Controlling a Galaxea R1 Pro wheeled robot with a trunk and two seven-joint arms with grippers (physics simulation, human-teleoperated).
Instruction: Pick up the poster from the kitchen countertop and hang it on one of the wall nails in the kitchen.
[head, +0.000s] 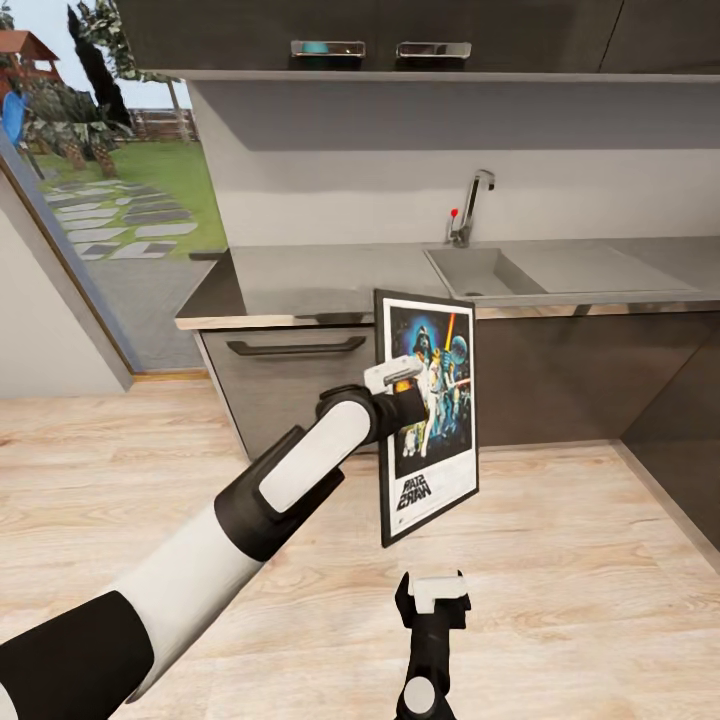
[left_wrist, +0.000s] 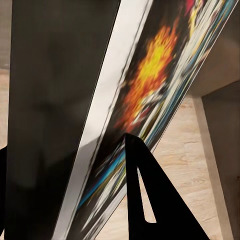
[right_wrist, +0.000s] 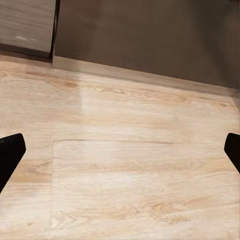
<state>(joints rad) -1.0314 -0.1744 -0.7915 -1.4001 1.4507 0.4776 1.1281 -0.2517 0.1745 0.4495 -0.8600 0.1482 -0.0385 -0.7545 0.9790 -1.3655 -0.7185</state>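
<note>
The left arm (head: 200, 540) sweeps from the lower left of the frame toward centre, forearm raised, its left gripper (head: 412, 400) clamped on the left edge of the poster (head: 430, 420). The poster hangs upright mid-frame, clear of the kitchen countertop (head: 330, 275) behind it. To carry it well, I'd keep it vertical and swing clear of the cabinets. At bottom centre the right gripper (head: 433, 592) points at the wooden floor (right_wrist: 120, 165), fingers spread wide, empty.
</note>
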